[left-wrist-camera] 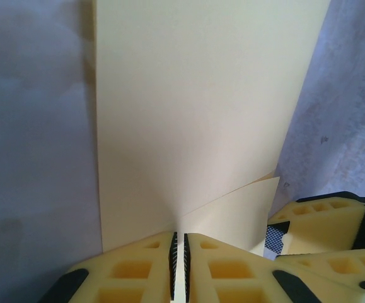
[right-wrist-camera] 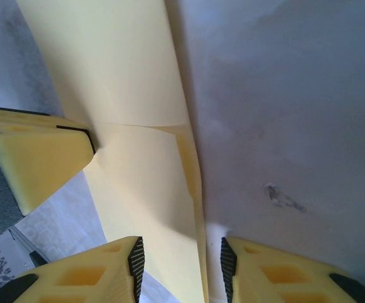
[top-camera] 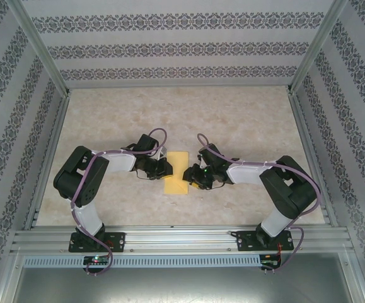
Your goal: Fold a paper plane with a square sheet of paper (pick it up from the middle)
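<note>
Square sheet of paper (top-camera: 176, 172): pale yellow, lies on the table (top-camera: 232, 120) at about its middle, between the two arms. From the top camera it reads as an upright rectangle, longer away from the bases than across, so it looks folded over rather than a flat square. Top layer smooth, matte.

Left gripper (top-camera: 164, 167): at the paper's left edge, low to the table. In the left wrist view (left-wrist-camera: 179, 265) the two yellow fingers are drawn together, pads almost meeting, with a thin strip of the sheet (left-wrist-camera: 195, 113) pinched between them. Beside the pinch, a loose corner of the paper lifts off the layer below, its point aimed right.

Right gripper (top-camera: 191, 177): at the paper's right edge, near its lower corner. In the right wrist view (right-wrist-camera: 179, 259) the fingers stand apart with a clear gap; the sheet's (right-wrist-camera: 125, 82) right edge runs down into that gap. Neither pad presses on the paper. A crease crosses the sheet here, and doubled layers show along the edge.

Each wrist camera catches the other gripper's fingers (left-wrist-camera: 321, 221) (right-wrist-camera: 37, 158) close by, touching or just beside the paper; the two grippers are near each other across the sheet's lower half.

Table surface: light, marbled. Patterned walls (top-camera: 169, 47) on three sides.
</note>
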Robot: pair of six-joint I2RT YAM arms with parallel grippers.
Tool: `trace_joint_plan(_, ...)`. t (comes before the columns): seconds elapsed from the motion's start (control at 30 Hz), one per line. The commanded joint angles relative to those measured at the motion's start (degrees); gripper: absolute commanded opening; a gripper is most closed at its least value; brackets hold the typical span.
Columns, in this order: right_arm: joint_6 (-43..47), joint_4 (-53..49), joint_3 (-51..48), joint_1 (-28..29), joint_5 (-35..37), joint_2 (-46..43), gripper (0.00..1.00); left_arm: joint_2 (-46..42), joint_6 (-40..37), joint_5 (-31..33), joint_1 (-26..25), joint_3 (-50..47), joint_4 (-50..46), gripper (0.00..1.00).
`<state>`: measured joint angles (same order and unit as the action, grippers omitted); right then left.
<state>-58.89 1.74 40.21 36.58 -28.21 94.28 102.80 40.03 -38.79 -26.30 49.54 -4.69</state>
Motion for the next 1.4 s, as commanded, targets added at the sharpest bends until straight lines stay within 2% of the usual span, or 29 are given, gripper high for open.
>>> trace_joint_plan(0.0,-1.82,3.91,0.01,1.13,-2.51,1.69,0.40,-0.68,-0.95,1.34,-0.50,0.71,-3.52,0.16)
trace_joint_plan(0.6,-4.26,12.33,-3.38,-0.34,-2.70,1.23,0.43,-2.08,-0.34,1.76,-0.45,0.95,-3.28,0.16)
trace_joint_plan(0.7,-5.34,16.02,-3.60,-0.29,-4.26,2.68,0.37,-2.16,0.15,1.27,-0.51,1.16,-2.57,0.21)
trace_joint_plan(0.97,-5.79,18.20,-3.99,-0.46,-4.11,4.29,0.33,-8.01,0.28,1.70,-0.50,1.91,-3.54,0.34)
trace_joint_plan(1.13,-6.10,19.73,-3.74,-0.44,-4.42,5.10,0.33,-9.06,-1.02,6.44,-0.37,2.29,-7.94,0.33)
trace_joint_plan(1.37,-5.60,17.28,-3.31,-0.29,-3.56,4.80,0.27,-3.32,-0.79,6.20,0.07,3.07,-7.53,0.25)
